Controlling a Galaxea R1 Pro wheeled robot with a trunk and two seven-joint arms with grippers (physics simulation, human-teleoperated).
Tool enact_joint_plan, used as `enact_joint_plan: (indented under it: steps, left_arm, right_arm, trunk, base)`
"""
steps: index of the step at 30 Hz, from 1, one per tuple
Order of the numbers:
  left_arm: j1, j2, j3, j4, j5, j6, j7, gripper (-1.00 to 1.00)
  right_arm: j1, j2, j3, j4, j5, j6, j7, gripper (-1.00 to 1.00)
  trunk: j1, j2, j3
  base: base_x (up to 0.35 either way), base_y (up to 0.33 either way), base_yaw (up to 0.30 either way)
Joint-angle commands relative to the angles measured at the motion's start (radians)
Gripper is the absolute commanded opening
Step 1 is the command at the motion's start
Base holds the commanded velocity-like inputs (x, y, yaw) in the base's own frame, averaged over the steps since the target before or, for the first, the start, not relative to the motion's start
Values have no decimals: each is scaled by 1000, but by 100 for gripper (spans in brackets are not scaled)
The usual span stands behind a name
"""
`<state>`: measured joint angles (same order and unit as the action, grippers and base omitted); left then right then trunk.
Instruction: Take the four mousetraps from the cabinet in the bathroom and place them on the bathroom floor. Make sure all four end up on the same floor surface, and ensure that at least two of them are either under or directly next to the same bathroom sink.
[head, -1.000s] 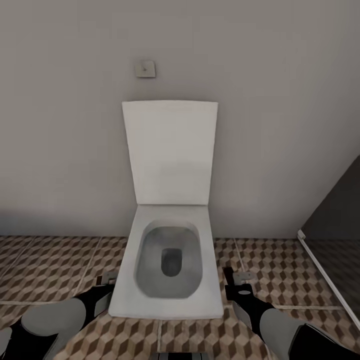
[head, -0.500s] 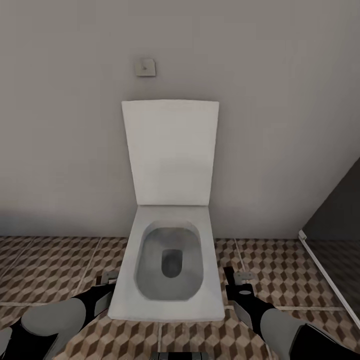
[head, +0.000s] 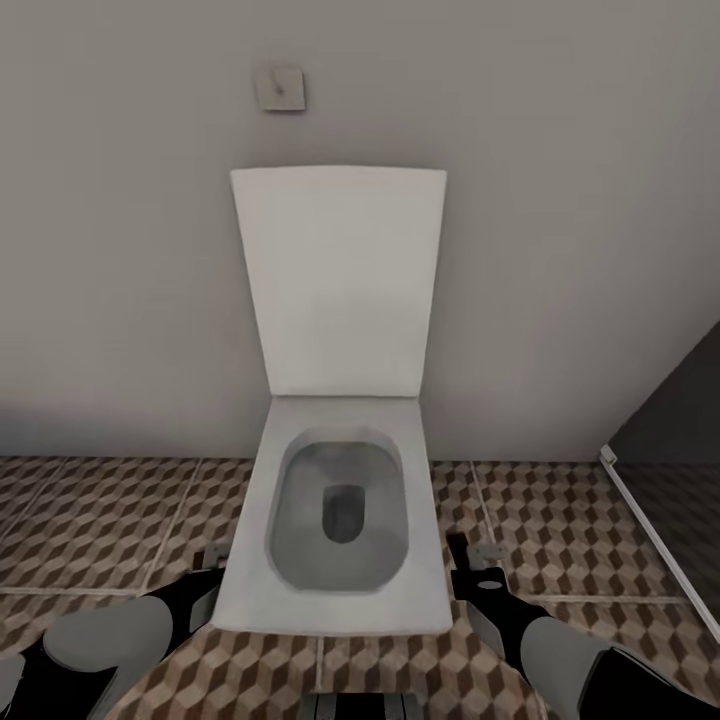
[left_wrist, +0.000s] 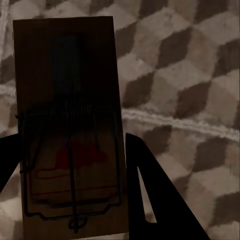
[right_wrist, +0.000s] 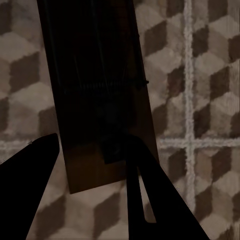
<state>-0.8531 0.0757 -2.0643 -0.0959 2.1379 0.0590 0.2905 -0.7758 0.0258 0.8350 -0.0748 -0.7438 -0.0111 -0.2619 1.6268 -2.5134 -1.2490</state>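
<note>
Bathroom floor (head: 110, 520) and white toilet (head: 340, 520) ahead. Left gripper (left_wrist: 70, 200) pinches one mousetrap (left_wrist: 70, 130), right gripper (right_wrist: 95, 190) pinches another (right_wrist: 95, 90) — both out of the cabinet, carried above tiles, unplaced — likely midway.

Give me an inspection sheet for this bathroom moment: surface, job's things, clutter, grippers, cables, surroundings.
Surface: bathroom floor, brown-and-beige cube tiles with pale grout.
Job's things: one mousetrap between the left gripper's fingers, another mousetrap between the right gripper's fingers, both above the tiles.
Clutter: nothing seen.
Grippers: left gripper and right gripper flank the toilet bowl, each shut on a trap.
Cables: nothing seen.
Surroundings: white square toilet, lid up against a grey wall; small wall plate above; dark panel at right.
</note>
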Motion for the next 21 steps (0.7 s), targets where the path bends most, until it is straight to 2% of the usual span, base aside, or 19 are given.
enact_joint_plan:
  steps: [1,21]
  left_arm:
    - [-1,1,-5,-4,-3,2,6,-100]
    - [-1,2,-5,-4,-3,2,6,-100]
  right_arm:
    - [0,0,8,0,-9,-1,-4,-100]
    - [0,1,8,0,-9,-1,-4,-100]
  trunk:
    - [0,-1,-5]
    - [9,-5,-82]
  base:
    - [0,0,0]
    - [0,0,0]
